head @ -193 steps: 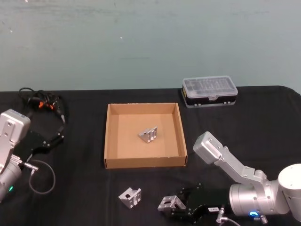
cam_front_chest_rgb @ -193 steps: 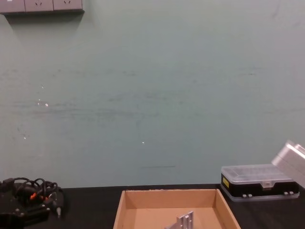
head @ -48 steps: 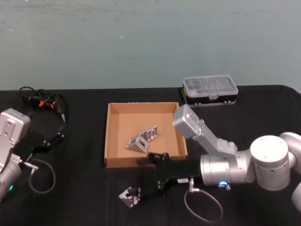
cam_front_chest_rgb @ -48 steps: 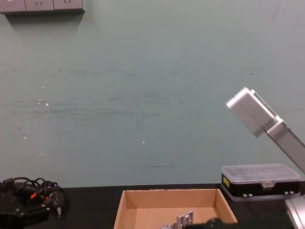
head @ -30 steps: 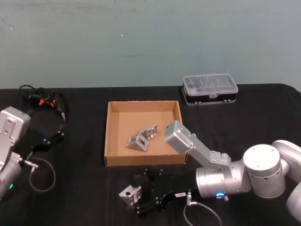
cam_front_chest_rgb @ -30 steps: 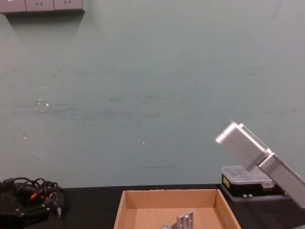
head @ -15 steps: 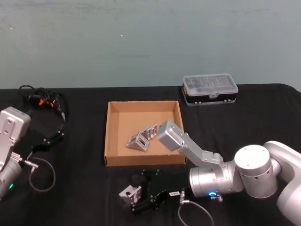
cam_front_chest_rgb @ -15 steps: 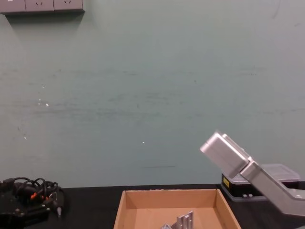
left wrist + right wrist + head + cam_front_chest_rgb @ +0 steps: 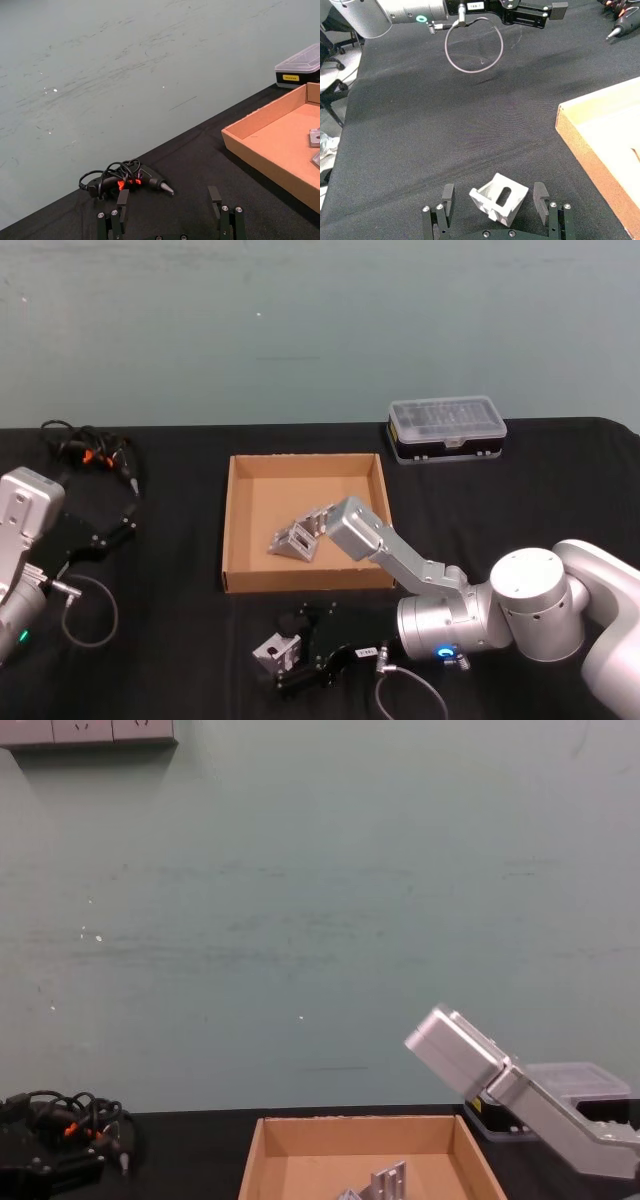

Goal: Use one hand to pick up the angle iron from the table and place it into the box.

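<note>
Looking down on a wide black desk (image 9: pixel 560 500), spreading far past the right pincer (image 9: pixel 287 656) on every side. Seeing the silver right arm (image 9: pixel 525 618) bent in from the near right and lying low along the desk's near edge, pointing toward the robot's left.

Finding a shallow tan cardboard box (image 9: pixel 232 540) just beyond the right pincer, on the side away from the robot, near the fingers but apart from them. Spotting a black case (image 9: pixel 446 430) with a clear lid well beyond the right pincer and off to its right, past the box's far right corner.

Holding the right pincer (image 9: pixel 494 192) wide open, low over the desk and gripping nothing. Straddling a small silver angle iron (image 9: pixel 275 651) resting on the desk, with one finger on each side. Showing a gap between the angle iron (image 9: pixel 498 197) and each finger in the right wrist view.

Parking the left pincer (image 9: pixel 122 528) well off to the right pincer's left, also open and holding nothing (image 9: pixel 168 200).

Noting a pair of angle irons (image 9: pixel 305 532) lying side by side on the box floor, beyond the right pincer and slightly to its right. Noting also a corded tool (image 9: pixel 85 455) on the desk, just beyond the left pincer and far to the right pincer's left.
</note>
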Robot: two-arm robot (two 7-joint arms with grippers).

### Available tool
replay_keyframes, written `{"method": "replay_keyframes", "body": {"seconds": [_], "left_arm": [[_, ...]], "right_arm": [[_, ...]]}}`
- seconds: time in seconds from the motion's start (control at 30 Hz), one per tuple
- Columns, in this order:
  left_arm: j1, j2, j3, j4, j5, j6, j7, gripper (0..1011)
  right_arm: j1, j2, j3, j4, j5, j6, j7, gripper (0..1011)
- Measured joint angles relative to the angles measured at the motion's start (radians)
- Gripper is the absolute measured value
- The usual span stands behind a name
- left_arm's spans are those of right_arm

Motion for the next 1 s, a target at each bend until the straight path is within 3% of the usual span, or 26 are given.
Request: {"method": "replay_keyframes", "body": {"seconds": [0.4,0.7,1.0], "left_arm": [[0.000,0.000,0.000,0.000,0.000,0.000,0.000,1000],[0.000,0.000,0.000,0.000,0.000,0.000,0.000,1000],[0.000,0.000,0.000,0.000,0.000,0.000,0.000,1000]], "right_arm": [[0.002,-0.002,-0.003,-0.001,-0.006,0.003,-0.002,1000],[0.001,-0.001,-0.002,-0.001,-0.005,0.003,-0.002,813],[0.001,-0.001,-0.001,-0.002,-0.004,0.002,-0.001,517]]}}
